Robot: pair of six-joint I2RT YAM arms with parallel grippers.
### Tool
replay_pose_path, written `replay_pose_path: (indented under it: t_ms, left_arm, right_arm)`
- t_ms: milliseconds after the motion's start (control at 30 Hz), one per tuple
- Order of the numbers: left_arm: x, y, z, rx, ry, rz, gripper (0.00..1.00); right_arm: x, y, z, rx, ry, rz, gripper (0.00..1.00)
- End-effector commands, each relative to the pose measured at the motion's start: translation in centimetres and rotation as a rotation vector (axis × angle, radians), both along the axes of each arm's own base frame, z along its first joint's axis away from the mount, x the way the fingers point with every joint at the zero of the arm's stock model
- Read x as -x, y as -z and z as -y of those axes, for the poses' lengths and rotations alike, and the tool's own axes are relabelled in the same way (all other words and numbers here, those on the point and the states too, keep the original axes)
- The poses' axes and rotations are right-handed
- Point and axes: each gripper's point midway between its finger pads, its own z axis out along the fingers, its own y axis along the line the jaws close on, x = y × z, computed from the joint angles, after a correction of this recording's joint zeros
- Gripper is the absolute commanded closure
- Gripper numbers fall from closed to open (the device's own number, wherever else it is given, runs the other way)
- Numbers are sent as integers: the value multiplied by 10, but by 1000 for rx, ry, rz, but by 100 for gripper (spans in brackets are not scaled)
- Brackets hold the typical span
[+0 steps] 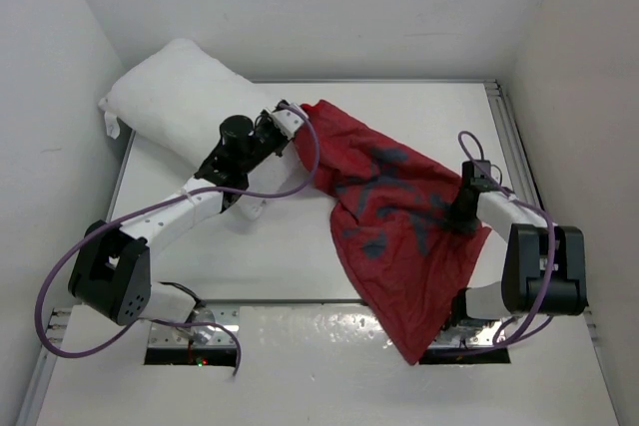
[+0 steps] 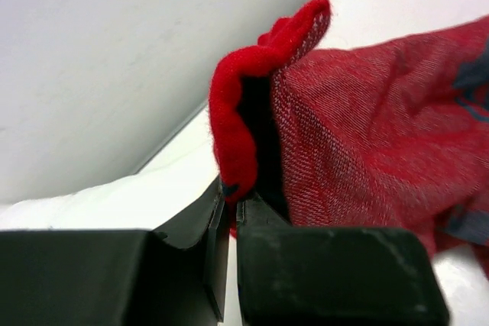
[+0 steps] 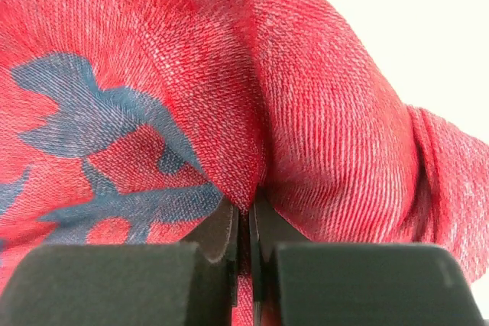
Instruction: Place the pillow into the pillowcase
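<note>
**Red pillowcase pinched twice, beside white pillow**

The pillow, plump and likely light and squashy, lies at the table's far left corner. The pillowcase, thin limp cloth best taken by its hem, drapes from mid-table over the near edge. The left gripper clamps that hem just beside the pillow, perhaps one layer only. The right gripper pinches a fold near the right edge.

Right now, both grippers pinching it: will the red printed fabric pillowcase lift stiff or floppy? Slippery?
Probably floppy: the red printed fabric pillowcase lies rumpled and creased, sagging between the pinches. Likely light: the left gripper holds its folded hem with a thin fingertip pinch. Probably not slippery: the coarse weave bunches at the shut right gripper.
</note>
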Motion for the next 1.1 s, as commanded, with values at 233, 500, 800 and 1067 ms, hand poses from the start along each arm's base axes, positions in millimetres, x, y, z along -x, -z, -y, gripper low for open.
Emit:
replay_pose_path:
  t_ms: [233,500,800,1067]
  left_arm:
    - [-16,-109,-60,64,-234,345,100]
    - [3,-156,-69,118,-241,429,100]
    - [18,-118,-18,191,-20,182,100]
    - [21,-67,14,349,53,-180,100]
  right_arm:
    - [-167,-303,47,329,-139,702,100]
    - [-132,-447,4,485,-179,1098,100]
    - [-171,-477,14,512,-245,1070,100]
    - [-294,-417,17,415,-284,819,65]
